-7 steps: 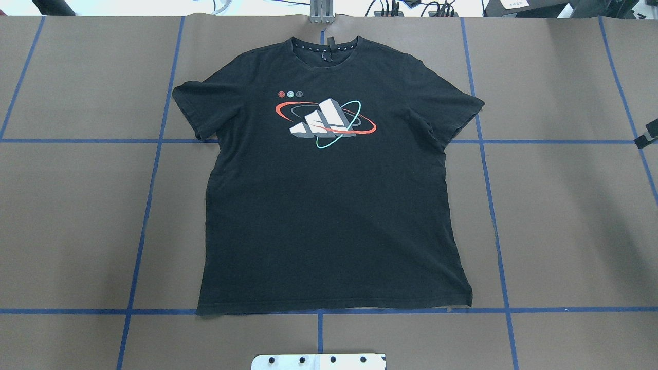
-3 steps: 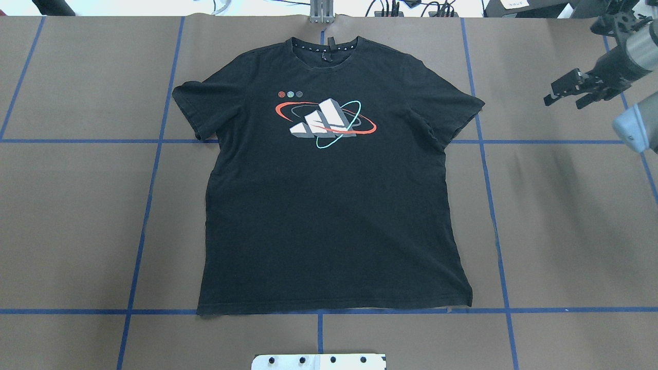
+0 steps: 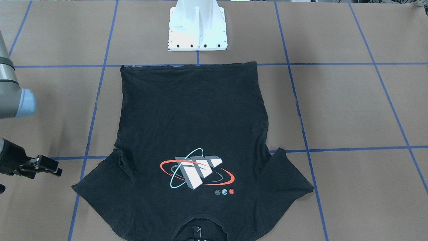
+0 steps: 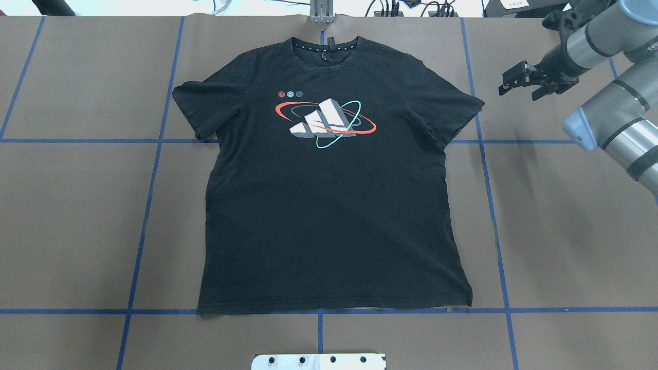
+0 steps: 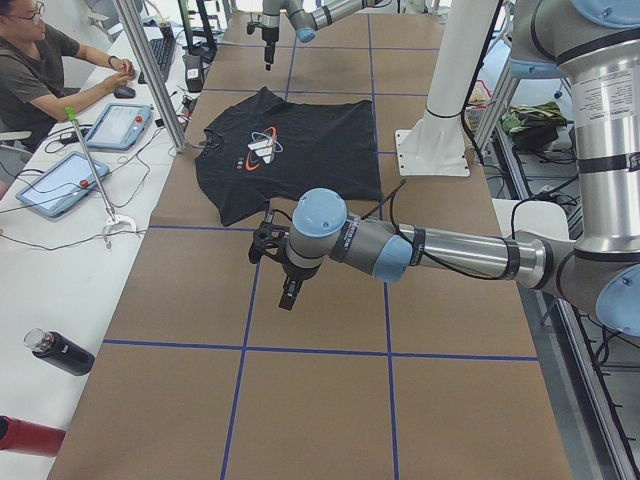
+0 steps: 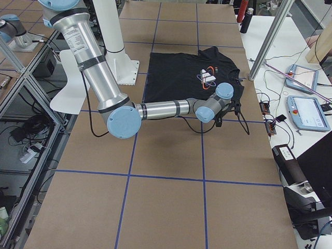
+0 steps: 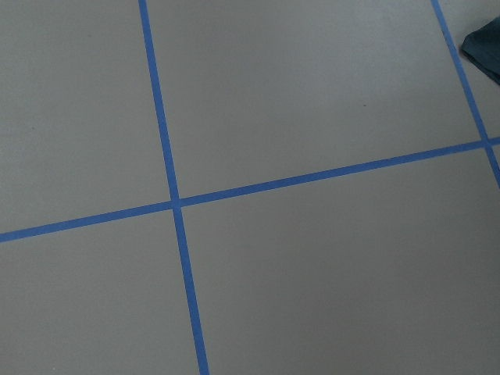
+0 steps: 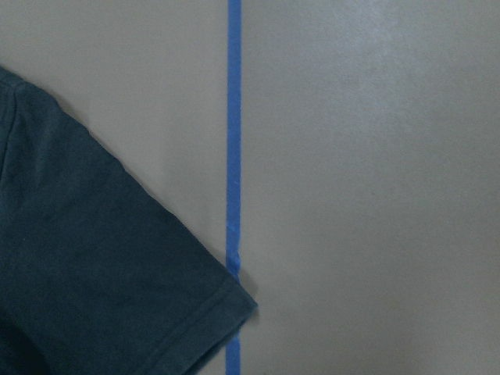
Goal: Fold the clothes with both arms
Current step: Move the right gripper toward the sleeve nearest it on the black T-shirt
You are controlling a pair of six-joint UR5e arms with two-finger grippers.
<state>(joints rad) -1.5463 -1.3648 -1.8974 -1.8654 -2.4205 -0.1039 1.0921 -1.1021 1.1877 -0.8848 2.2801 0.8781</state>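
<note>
One black T-shirt [image 4: 329, 205] was spread logo-up on the surface [image 4: 565, 231]. Two end effectors were seen: the right end effector [image 4: 519, 87] parted and empty; the left end effector [image 5: 287, 297] was also parted and empty.

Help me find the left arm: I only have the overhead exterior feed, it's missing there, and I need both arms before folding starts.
Observer: The exterior left view shows the left arm stretched out over bare paper, with its end effector clear of the T-shirt.
Operator: What lies under that end effector?
Observer: The left wrist view shows a blue tape cross. A sleeve tip is at the frame's upper right corner.
Operator: Is the right end effector over cloth?
Observer: Its wrist view shows the sleeve corner at lower left, reaching a tape line.
</note>
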